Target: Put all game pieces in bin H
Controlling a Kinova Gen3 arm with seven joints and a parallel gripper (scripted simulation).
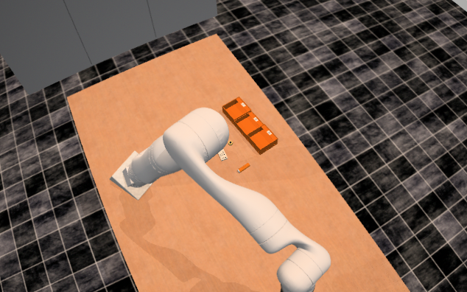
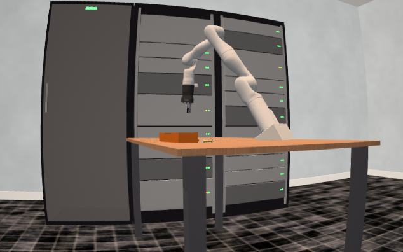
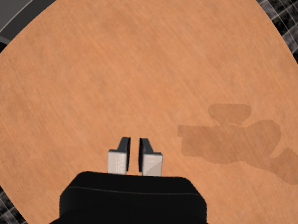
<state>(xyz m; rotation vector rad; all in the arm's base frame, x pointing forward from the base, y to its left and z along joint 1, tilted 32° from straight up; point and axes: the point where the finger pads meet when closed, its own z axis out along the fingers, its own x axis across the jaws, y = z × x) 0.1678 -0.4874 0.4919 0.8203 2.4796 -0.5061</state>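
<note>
A small white domino-like tile (image 1: 223,155) lies flat on the table (image 1: 158,110) (image 2: 264,146) (image 3: 133,63), partly under the arm's elbow. Beside it lie a small yellowish ring (image 1: 230,142) and a short orange cylinder (image 1: 244,168). Three orange bins (image 1: 269,145) (image 2: 178,137) stand in a row near the table's right edge; their labels are too small to read. My gripper (image 2: 188,109) (image 3: 134,149) hangs high above the table, fingers nearly together with nothing between them. The arm hides it in the top view. The wrist view shows only bare table below.
The arm's base (image 1: 130,181) (image 2: 274,132) stands on the left side of the table. A tall server rack (image 2: 175,111) stands behind the table. The small things show as a speck (image 2: 207,140) beside the bins in the exterior view.
</note>
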